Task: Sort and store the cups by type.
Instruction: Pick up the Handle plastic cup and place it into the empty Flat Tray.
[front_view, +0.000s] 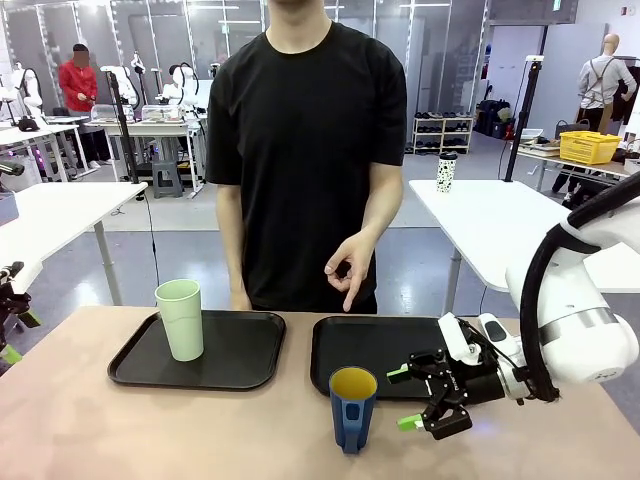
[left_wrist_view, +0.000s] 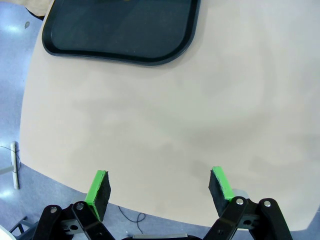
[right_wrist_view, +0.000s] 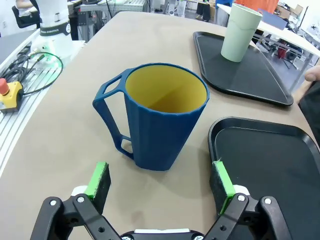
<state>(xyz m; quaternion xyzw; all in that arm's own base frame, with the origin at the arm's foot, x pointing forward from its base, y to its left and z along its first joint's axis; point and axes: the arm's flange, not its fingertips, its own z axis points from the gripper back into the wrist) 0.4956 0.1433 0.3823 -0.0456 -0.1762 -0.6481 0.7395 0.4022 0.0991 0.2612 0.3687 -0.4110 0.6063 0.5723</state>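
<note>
Dark blue cup (front_view: 352, 410): stood upright on the table (front_view: 200, 440) near the robot's edge, yellow inside, on neither tray.
Right gripper (front_view: 403, 398): just beside the cup on its right, low over the table, fingers spread wide and holding nothing.
Deciding relation: in the right wrist view the cup (right_wrist_view: 162, 120) sat straight ahead between the open pads of the gripper (right_wrist_view: 160, 182), not yet touched. Its long axis was vertical and the gripper came at it level. The handle stuck out toward the robot's side, along the line on which the fingers close. The right arm was by far the nearer one.
Left gripper (left_wrist_view: 159, 189): well to the left of the cup, over the table's edge, wide open and empty.
Table: pale, smooth and bare around the cup, so there seemed room to close and lift.
Right tray (front_view: 365, 345): black and empty, just behind the cup.
Left tray (front_view: 245, 350): black, behind and left of the cup.
Pale green tumbler (front_view: 181, 320): upright on the left tray, well apart from the cup.
Person's hand (front_view: 352, 265): beyond the cup, above the right tray's far rim, a finger pointing down.
Room: white worktables far beyond the cup.
</note>
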